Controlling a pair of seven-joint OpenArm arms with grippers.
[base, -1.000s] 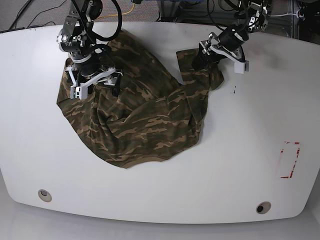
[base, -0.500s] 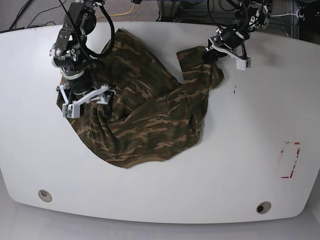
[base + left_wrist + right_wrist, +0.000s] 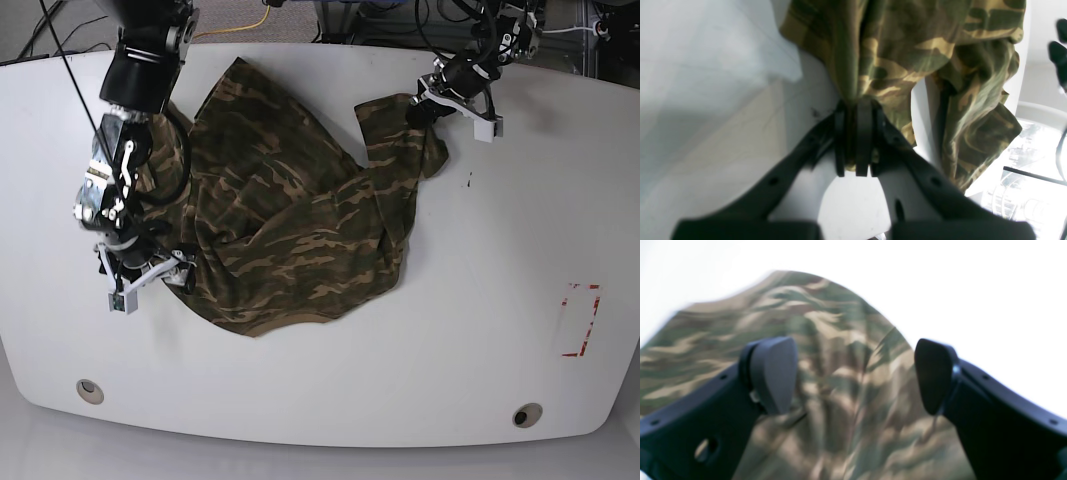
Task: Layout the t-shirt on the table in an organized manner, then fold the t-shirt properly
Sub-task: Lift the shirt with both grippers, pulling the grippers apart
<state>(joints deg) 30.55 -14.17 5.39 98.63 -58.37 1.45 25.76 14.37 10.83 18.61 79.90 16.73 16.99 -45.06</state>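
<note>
**Shirt bunched, layout barely begun**

While the t-shirt (image 3: 290,220) lies crumpled across the far-left part of the surface (image 3: 480,300), nothing is spread or folded. Only the left wrist view shows the left hand (image 3: 855,143) pinched tight on a fabric edge; the right wrist view shows the right hand (image 3: 853,373) gaping wide above cloth, holding nothing.

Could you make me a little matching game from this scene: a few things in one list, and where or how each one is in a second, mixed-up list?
Things:
1. left gripper
2. right gripper
3. t-shirt
4. red outline mark

States:
A. fingers spread wide apart, holding nothing
B. lying bunched and creased on the table
C. fingers pinched shut on a bunch of camouflage cloth
D. alone on bare white surface, away from the cloth

Pairs: 1-C, 2-A, 3-B, 4-D
</note>
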